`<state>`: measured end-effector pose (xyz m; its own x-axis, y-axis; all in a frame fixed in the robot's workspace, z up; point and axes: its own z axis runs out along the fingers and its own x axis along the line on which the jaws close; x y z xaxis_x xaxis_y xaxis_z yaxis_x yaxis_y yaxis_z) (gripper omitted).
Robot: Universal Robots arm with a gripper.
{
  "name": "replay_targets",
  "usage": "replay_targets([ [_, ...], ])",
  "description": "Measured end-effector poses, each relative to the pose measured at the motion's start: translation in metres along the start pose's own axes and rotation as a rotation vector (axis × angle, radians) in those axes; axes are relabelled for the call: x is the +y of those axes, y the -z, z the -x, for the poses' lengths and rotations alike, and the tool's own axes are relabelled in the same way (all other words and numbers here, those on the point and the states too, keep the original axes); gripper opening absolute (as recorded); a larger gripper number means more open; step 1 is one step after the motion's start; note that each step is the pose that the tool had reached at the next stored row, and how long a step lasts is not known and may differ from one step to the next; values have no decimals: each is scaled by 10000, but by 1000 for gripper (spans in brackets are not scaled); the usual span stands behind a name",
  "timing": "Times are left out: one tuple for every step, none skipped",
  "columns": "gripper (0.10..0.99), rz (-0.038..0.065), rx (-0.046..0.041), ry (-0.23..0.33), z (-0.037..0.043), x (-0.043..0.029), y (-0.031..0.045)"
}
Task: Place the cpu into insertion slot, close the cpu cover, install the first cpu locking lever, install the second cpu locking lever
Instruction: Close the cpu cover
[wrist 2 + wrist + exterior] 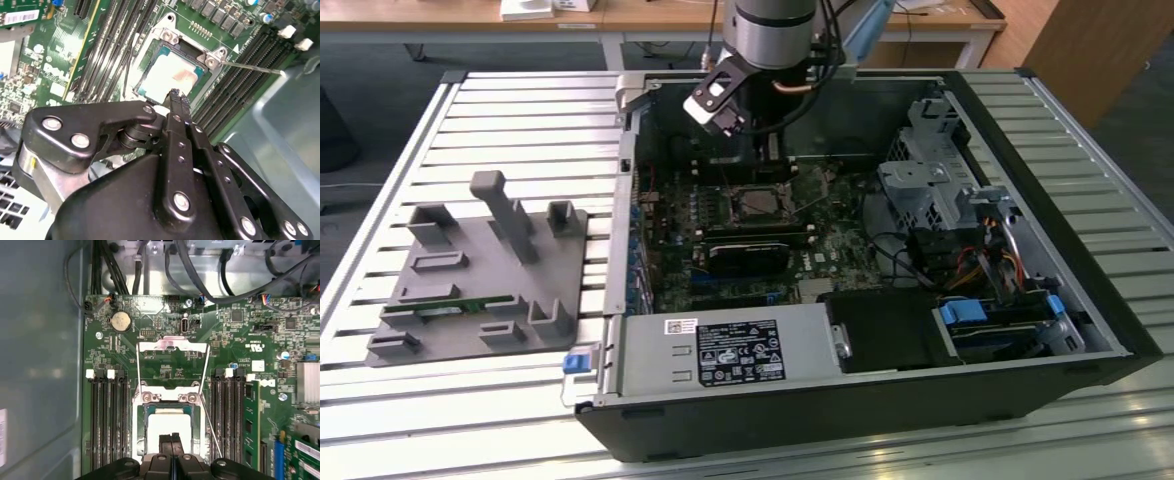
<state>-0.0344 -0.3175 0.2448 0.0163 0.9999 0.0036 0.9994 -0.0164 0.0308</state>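
Gripper [171, 436], pinched closed, tip-down over cpu [161, 425]

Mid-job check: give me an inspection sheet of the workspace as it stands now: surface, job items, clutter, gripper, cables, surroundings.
Surface: slatted metal table carrying an open computer case.
Job's things: the cpu lies in the insertion slot; the cpu cover is swung open, off it; a thin locking lever angles away, unlatched.
Clutter: grey fixture tray with a green memory stick.
Gripper: gripper shut, tips over the cpu; contact cannot be told.
Cables: black cables beyond the board's edge, apart from the slot.
Surroundings: wooden desks behind the table.
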Motion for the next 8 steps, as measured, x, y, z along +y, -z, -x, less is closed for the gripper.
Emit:
replay_targets([
  [118,-1,-2,0,0,1,32],
  [118,-1,-2,0,0,2,54],
  [118,-2,-3,1,0,2,65],
  [118,-2,-2,1,0,2,67],
  [118,-1,-6,1,0,2,67],
  [118,-1,-8,2,0,2,67],
  [118,-2,-11,2,3,2,68],
  [118,-1,-10,1,6,2,68],
])
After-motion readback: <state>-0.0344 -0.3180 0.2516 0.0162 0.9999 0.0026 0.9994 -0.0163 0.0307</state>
